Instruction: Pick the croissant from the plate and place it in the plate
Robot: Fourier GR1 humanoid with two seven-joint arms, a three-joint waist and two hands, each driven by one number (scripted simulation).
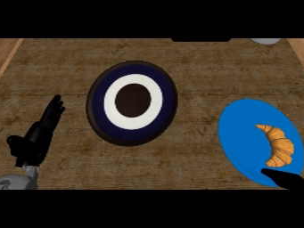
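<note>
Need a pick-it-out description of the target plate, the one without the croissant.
On the brown counter two plates lie side by side. The target is the dark ringed plate near the middle, left of the blue plate that bears the croissant. Its navy and white rings round a dark brown centre set it apart from the plain blue one.

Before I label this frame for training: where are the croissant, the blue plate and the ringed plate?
croissant (278,146): head view, middle of its curved body.
blue plate (238,133): head view, bare left part.
ringed plate (133,83): head view, white ring, upper part.
</note>
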